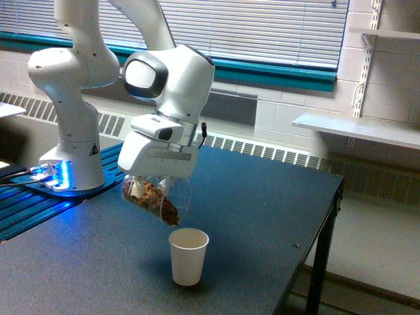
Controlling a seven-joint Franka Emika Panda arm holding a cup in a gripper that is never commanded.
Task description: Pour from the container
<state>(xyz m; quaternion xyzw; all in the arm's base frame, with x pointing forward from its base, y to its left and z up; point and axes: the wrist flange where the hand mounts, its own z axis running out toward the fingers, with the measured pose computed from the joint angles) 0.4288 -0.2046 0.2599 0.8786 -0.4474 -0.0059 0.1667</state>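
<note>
Claw (155, 186) pinching the clear container (157, 200), tilted steeply, mouth aimed down toward the white paper cup (188, 256) standing on the tabletop (262, 210). Brown contents have slid to the lip; none seen falling, so pouring appears about to begin.

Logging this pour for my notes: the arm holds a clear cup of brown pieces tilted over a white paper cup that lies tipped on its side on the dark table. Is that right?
Not quite. The exterior view shows the white paper cup standing upright, mouth up, not tipped on its side. The rest holds: the clear cup of brown pieces is tilted above it, over the dark table.
</note>
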